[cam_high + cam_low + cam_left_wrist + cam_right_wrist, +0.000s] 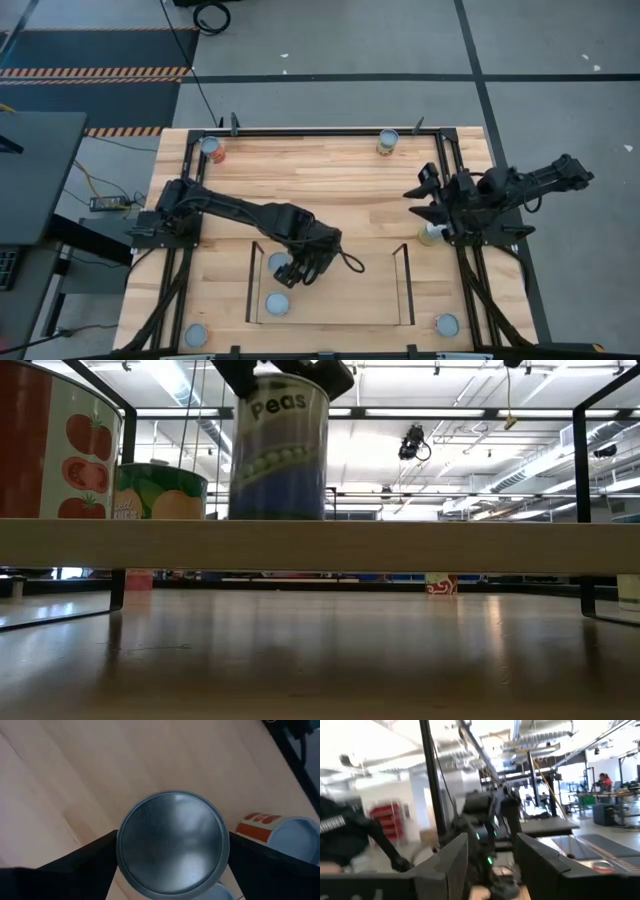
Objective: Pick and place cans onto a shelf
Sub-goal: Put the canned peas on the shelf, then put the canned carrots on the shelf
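The shelf (330, 300) stands at the table's near middle. My left gripper (290, 268) is over its left part, opening around a can labelled "Peas" (278, 450), whose grey top fills the left wrist view (172, 842). A tomato can (50, 440) and a green-and-yellow can (160, 490) stand upright on the shelf board (400, 545) beside it. A can top (277, 303) shows nearer the shelf's front. My right gripper (418, 192) is open and empty in the air at the table's right (490, 865). My left gripper is letting go of the Peas can at its side wall just below the top rim (120, 845), one finger (85, 865) on each of two opposite sides. The fingers come from above, pointing down. The can is upright, its bottom at the shelf board; whether it touches the board I cannot tell.
Loose cans stand on the table at the far left (211, 147), far middle (387, 140), near left (196, 335), near right (447, 324) and under the right arm (432, 234). The shelf's right half is bare wood. Dark frame uprights (585, 510) stand at its ends.
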Available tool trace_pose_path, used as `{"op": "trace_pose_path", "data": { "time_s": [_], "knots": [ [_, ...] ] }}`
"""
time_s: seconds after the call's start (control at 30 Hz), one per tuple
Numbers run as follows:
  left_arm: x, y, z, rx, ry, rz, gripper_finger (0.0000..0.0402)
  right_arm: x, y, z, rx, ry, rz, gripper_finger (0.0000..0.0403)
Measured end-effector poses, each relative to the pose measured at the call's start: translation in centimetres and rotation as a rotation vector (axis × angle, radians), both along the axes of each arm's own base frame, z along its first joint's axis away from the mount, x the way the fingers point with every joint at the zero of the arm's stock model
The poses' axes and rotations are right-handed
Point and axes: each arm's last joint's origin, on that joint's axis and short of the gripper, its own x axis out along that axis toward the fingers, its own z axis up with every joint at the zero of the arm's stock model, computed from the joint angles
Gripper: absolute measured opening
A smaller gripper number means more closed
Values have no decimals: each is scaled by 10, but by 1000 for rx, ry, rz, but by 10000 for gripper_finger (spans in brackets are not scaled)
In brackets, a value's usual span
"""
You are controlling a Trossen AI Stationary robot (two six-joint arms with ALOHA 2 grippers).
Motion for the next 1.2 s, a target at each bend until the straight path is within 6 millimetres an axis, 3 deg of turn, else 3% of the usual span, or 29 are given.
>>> {"op": "trace_pose_path", "data": {
  "time_s": [0.37,0.97,1.2],
  "knots": [
    [-1,3,0,-4,21,23,352,-2,0,5,199,-22,67,174],
    [-7,1,5,69,19,60,352,-1,-2,5,214,-21,31,174],
    [-10,-3,28,146,-20,122,352,-1,-2,4,217,-21,27,174]
  ]
}}
